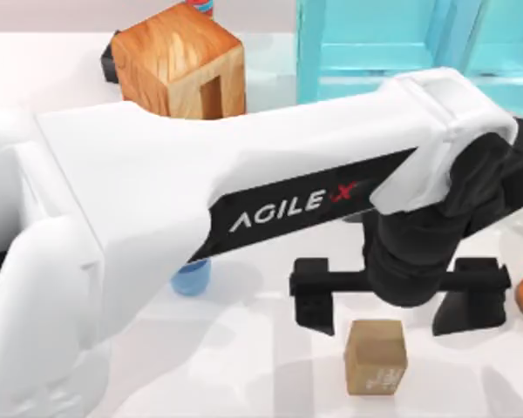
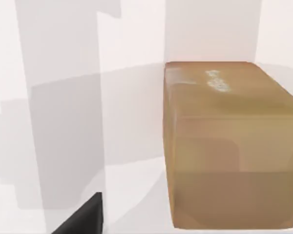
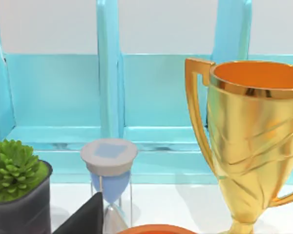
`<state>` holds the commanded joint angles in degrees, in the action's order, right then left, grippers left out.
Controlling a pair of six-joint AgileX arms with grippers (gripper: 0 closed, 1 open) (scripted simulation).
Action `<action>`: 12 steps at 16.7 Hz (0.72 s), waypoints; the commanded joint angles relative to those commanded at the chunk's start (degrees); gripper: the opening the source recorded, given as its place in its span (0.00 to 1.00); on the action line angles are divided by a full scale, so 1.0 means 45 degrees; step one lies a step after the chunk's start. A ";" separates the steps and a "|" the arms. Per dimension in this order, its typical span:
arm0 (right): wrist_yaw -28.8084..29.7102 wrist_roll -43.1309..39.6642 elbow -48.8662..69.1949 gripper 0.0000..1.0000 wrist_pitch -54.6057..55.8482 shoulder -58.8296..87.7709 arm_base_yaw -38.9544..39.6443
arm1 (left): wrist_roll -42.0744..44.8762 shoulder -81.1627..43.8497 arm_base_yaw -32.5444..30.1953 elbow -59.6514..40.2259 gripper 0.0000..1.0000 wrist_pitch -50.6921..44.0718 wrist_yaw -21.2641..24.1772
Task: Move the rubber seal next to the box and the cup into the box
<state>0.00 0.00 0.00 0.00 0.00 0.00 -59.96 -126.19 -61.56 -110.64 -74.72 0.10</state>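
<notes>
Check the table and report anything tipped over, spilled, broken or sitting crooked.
Nothing stands out. The rubber seal rests flat on the table, unbroken, below the open left gripper. The cup peeks out from under the left arm, no spill around it. The wooden cube sits squarely; the trophy and hourglass stand upright.

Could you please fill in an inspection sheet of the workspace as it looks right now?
Surface: white table, with soft shadows.
Job's things: rubber seal stands on the table toward the right, near the front; cup stands left of it, partly hidden under the left arm; box: nothing seen.
Clutter: wood-grain cube at the back left; hourglass, potted plant and gold trophy stand before the shelf.
Grippers: left gripper open, hanging just behind the seal, fingers spread wider than it. Right gripper is parked facing the shelf.
Cables: nothing seen.
Surroundings: turquoise shelf at the back right.
</notes>
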 joint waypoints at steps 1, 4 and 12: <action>0.0000 0.0000 0.0000 1.00 0.0000 0.0000 0.0000 | 0.0014 -0.0058 -0.0003 0.0270 1.00 0.0299 0.0006; 0.0000 0.0000 0.0000 1.00 0.0000 0.0000 0.0000 | 0.0024 -0.0309 0.0005 0.1380 1.00 0.1723 0.0008; 0.0000 0.0000 0.0000 1.00 0.0000 0.0000 0.0000 | 0.0007 -0.0666 -0.0018 0.2753 1.00 0.3417 0.0011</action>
<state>0.00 0.00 0.00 0.00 0.00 0.00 -59.93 -129.19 -61.64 -98.25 -59.34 0.15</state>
